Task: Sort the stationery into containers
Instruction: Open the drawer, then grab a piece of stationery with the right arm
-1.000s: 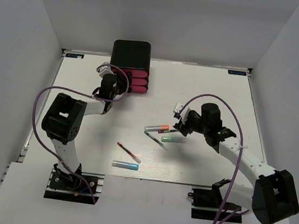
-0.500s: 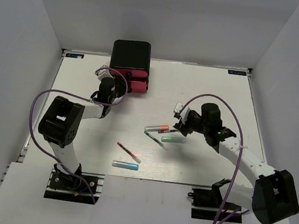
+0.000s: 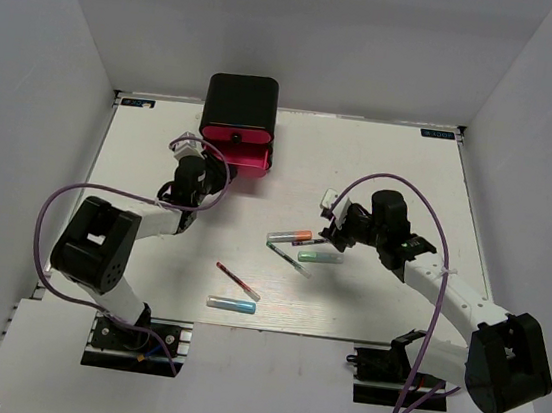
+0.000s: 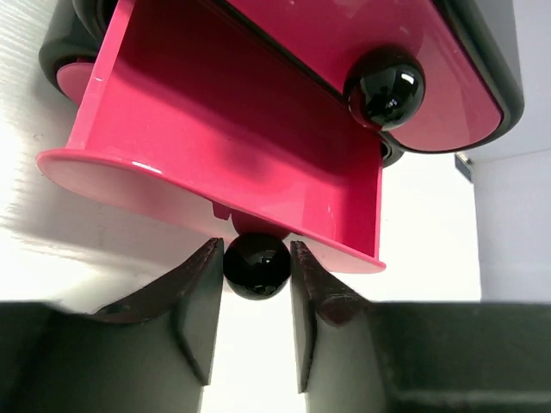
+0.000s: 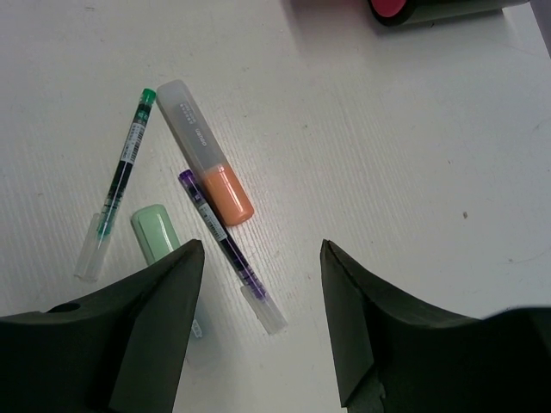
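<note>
The black cabinet (image 3: pixel 241 96) stands at the back left with its pink drawers (image 3: pixel 244 152). My left gripper (image 3: pixel 211 161) is shut on the black knob (image 4: pixel 256 265) of the middle drawer (image 4: pixel 224 146), which is pulled out and looks empty. The drawer above it is closed and shows its own knob (image 4: pixel 384 88). My right gripper (image 5: pixel 263 284) is open and empty, just above an orange-tipped marker (image 5: pixel 207 155), a thin purple pen (image 5: pixel 231 251), a green-capped thin pen (image 5: pixel 116 189) and a green marker (image 5: pixel 155 234). No eraser is in view.
A thin red pen (image 3: pixel 237 280) and a light blue marker (image 3: pixel 231 304) lie near the table's front, between the arms. White walls close in the table on three sides.
My left gripper has drawn back from the cabinet with the knob in it, and the middle drawer has slid out. The right arm and the pens have not moved.
</note>
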Action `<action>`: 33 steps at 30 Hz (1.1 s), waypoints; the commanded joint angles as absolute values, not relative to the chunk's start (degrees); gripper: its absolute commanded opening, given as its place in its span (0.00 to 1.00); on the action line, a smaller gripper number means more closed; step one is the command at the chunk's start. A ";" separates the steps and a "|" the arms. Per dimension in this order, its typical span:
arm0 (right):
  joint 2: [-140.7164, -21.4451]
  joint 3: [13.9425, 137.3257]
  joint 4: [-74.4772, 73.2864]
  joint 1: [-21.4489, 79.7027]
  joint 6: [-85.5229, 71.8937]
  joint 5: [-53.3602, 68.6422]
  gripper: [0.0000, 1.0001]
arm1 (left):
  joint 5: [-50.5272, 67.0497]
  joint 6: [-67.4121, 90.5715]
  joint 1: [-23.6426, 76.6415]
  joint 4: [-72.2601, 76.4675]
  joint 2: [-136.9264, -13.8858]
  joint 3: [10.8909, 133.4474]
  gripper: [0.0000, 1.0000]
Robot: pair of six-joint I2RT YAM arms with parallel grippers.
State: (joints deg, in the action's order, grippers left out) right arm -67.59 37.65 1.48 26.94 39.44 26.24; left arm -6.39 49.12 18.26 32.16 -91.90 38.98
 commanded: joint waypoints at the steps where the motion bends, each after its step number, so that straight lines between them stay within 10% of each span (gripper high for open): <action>1: -67.06 38.23 3.16 26.54 39.55 27.60 0.63 | -7.47 47.90 18.02 29.53 -87.81 38.23 0.50; 3: -67.23 38.23 2.81 26.72 39.55 27.86 0.64 | -7.47 47.29 18.02 29.01 -87.80 38.23 0.76; 8: -67.76 38.76 1.32 26.46 42.79 29.70 0.72 | -5.89 45.10 18.02 26.99 -85.17 38.85 0.90; 15: -74.94 43.49 -11.66 26.63 55.52 40.33 0.54 | -6.40 41.48 18.02 13.67 -73.41 39.38 0.84; 19: -81.27 47.89 -24.06 26.37 72.80 42.71 0.35 | -9.14 40.78 18.02 3.99 -63.30 36.40 0.41; 22: -85.68 50.35 -32.33 25.93 77.60 41.67 0.43 | -9.84 40.25 18.02 -3.83 -55.65 33.41 0.27; 25: -88.23 51.41 -34.36 25.66 79.36 40.61 0.54 | -7.40 43.67 18.02 -9.30 -49.16 30.33 0.27; 29: -90.00 51.59 -33.40 26.01 79.72 39.29 0.61 | -1.94 47.63 18.02 -13.53 -43.70 27.25 0.58; 33: -91.76 51.33 -30.85 25.75 78.31 36.92 0.61 | 2.63 47.82 18.54 -19.06 -43.15 26.46 0.67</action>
